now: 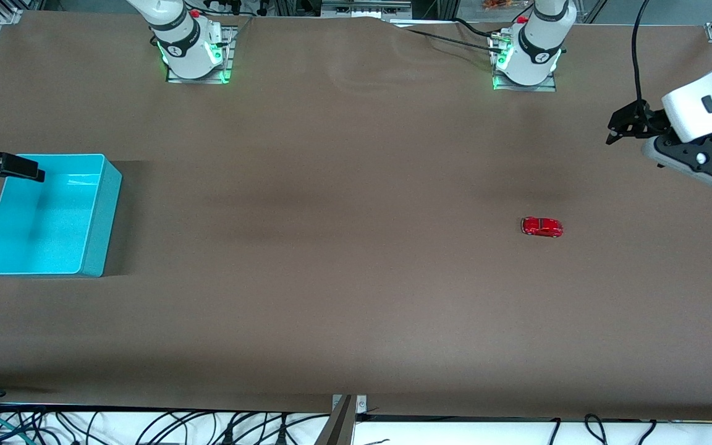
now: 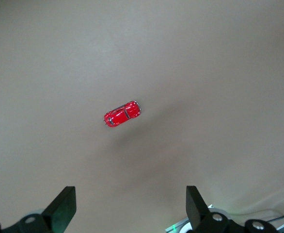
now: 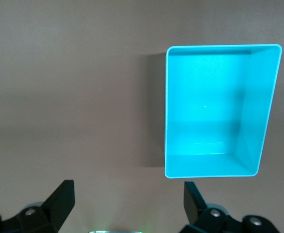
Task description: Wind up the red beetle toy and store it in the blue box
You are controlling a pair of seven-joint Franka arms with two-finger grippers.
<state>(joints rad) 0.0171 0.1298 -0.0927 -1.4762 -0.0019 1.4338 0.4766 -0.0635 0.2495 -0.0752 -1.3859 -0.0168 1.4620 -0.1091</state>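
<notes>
One red beetle toy [image 1: 541, 227] sits alone on the brown table [image 1: 331, 278] toward the left arm's end, nothing around it. One blue box [image 1: 93, 238] stands well apart at the right arm's end, holding nothing. The right gripper [image 3: 127, 206] hangs over the box rim, fingers apart. The left gripper [image 2: 131, 208] hangs above the table, fingers apart

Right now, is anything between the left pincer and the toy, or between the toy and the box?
Nothing visible. The left pincer hangs open over bare table near the toy; only bare table separates the toy from the box.
</notes>
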